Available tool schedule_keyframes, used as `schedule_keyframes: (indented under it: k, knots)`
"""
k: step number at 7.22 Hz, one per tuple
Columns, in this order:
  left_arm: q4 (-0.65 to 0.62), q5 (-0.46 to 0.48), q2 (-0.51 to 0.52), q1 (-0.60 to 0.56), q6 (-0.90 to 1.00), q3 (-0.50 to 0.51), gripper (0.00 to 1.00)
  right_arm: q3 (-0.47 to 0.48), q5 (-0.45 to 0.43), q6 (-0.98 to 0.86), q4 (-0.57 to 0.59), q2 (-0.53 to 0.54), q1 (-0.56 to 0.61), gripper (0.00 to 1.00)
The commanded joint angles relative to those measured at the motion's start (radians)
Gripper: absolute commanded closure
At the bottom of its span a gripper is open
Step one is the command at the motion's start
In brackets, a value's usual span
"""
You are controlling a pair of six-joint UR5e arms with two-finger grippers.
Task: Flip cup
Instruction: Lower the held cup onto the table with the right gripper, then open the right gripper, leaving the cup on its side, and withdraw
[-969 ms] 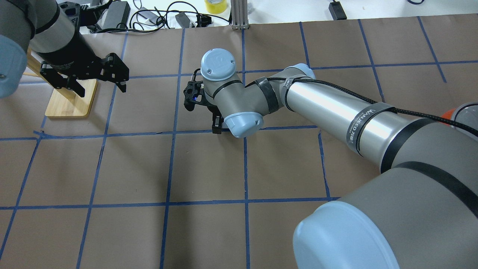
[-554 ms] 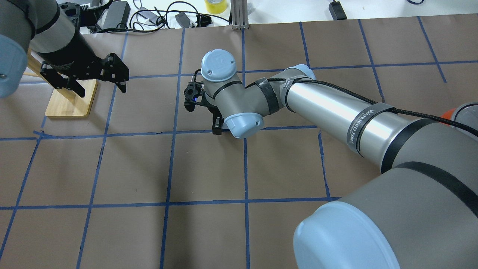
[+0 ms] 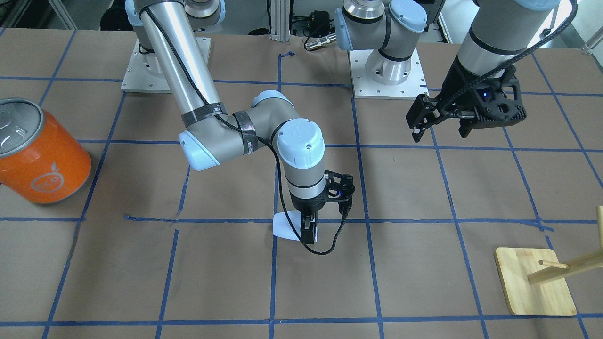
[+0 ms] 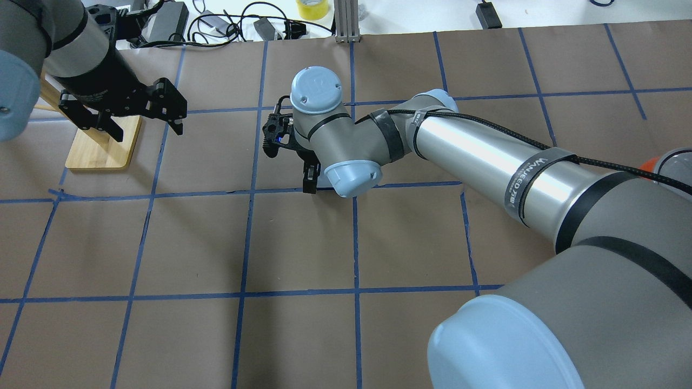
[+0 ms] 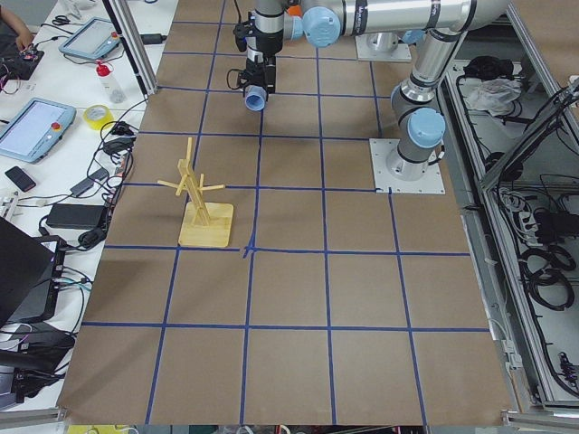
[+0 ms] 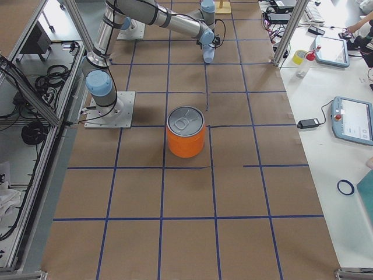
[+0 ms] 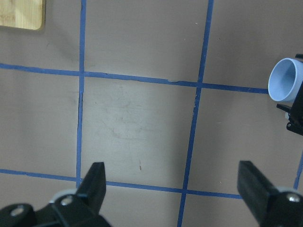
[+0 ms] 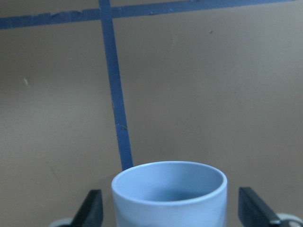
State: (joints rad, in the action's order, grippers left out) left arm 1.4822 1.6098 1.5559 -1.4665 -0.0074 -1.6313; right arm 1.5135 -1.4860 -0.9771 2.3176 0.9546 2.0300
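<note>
The small pale-blue cup [image 3: 285,226] lies on its side on the brown table [image 3: 188,278], near a blue tape crossing. Its mouth faces my left arm, as the left wrist view shows the cup [image 7: 285,80] end-on. My right gripper [image 3: 305,229] points down over the cup's rim end. In the right wrist view the cup [image 8: 169,198] sits between the fingers [image 8: 93,208] with a thin strip of table showing on each side, so the gripper is open around it. My left gripper [image 3: 440,133] hangs open and empty above the table, well off to the cup's side.
A large orange can [image 3: 42,160] with a silver lid stands at the table end on my right. A wooden peg stand [image 3: 534,287] on a square base sits at the far side on my left. Cables and gear [image 4: 216,21] lie beyond the table's far edge.
My right wrist and gripper have shifted slightly away from the robot. A sliver of the cup now shows beside the arm in the overhead view. The left arm has not moved.
</note>
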Motion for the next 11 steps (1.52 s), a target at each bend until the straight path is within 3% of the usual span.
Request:
schedule_keyframes:
  k: [1,4,6,7,8,11]
  knots:
    - [0.007,-0.001,0.003,0.003,0.000,0.002,0.00,-0.015,0.003,0.015,-0.099,0.099,-0.020,0.00]
    - [0.003,0.025,0.035,0.000,-0.003,0.001,0.00,-0.012,-0.002,0.150,-0.312,0.232,-0.129,0.00]
    - [-0.005,-0.007,0.047,0.000,0.006,0.001,0.00,-0.007,-0.004,0.216,-0.551,0.355,-0.267,0.00]
    - [-0.038,-0.058,0.070,-0.002,0.001,0.001,0.00,-0.009,-0.008,0.259,-0.602,0.433,-0.340,0.00]
    - [-0.101,-0.177,0.107,0.000,0.009,-0.013,0.00,-0.007,-0.017,0.346,-0.677,0.505,-0.387,0.00]
    - [-0.343,-0.370,0.241,-0.003,0.015,-0.108,0.00,-0.007,-0.039,0.637,-0.745,0.654,-0.430,0.00]
